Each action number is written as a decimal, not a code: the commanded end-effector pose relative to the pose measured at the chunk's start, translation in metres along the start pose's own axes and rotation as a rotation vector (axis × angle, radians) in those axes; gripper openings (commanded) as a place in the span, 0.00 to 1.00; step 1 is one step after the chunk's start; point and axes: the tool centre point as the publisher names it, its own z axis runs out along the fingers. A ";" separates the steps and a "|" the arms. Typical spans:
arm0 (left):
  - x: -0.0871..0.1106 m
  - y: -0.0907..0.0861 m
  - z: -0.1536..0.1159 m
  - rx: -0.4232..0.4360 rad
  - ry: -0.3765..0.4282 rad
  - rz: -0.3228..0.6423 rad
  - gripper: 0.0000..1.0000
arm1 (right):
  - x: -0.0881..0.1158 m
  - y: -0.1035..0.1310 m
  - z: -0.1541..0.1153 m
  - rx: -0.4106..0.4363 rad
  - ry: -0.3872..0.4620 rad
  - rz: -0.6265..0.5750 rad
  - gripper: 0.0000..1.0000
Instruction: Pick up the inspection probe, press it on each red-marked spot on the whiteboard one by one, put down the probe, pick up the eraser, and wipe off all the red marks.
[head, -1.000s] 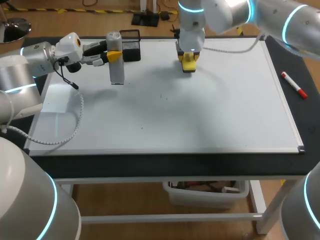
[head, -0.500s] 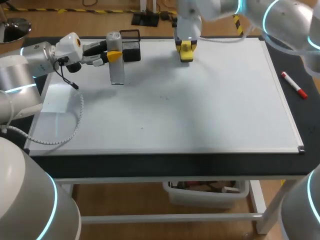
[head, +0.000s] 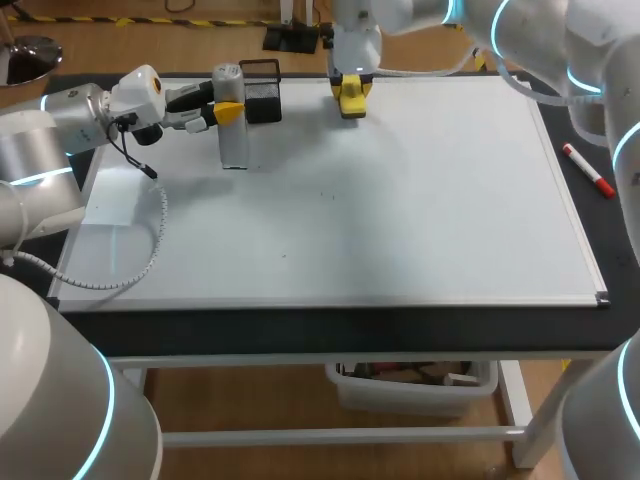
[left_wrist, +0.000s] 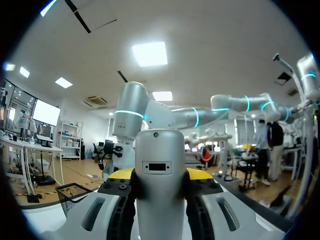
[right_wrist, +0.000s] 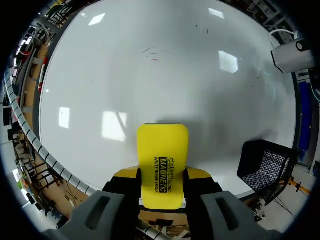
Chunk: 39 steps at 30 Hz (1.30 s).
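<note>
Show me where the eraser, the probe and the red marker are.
Eraser (right_wrist: 162, 150), right wrist view, middle of its yellow back.
Probe (head: 234, 145), head view, lower part of its grey body.
Red marker (head: 587, 170), head view, middle of its barrel.

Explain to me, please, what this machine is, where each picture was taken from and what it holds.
It is a robot with two arms at a table. The head view looks down from above and behind; each round picture comes from a camera on one arm's wrist, looking along its fingers. A whiteboard covers most of the black table, with a black mesh basket at its far edge and a red marker beside the board on the right. The left gripper is shut on the grey inspection probe, held upright. The right gripper is shut on the yellow eraser near the board's far edge.
</note>
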 end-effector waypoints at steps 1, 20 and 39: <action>0.001 -0.001 0.001 0.001 -0.003 0.003 0.00 | -0.016 -0.017 0.015 -0.101 0.016 0.000 0.00; 0.001 -0.001 0.001 0.001 -0.003 0.003 0.00 | -0.039 -0.023 0.027 -0.119 0.012 0.036 0.00; 0.001 -0.001 0.001 0.001 -0.003 0.003 0.00 | -0.036 -0.027 0.038 -0.187 -0.010 0.057 0.00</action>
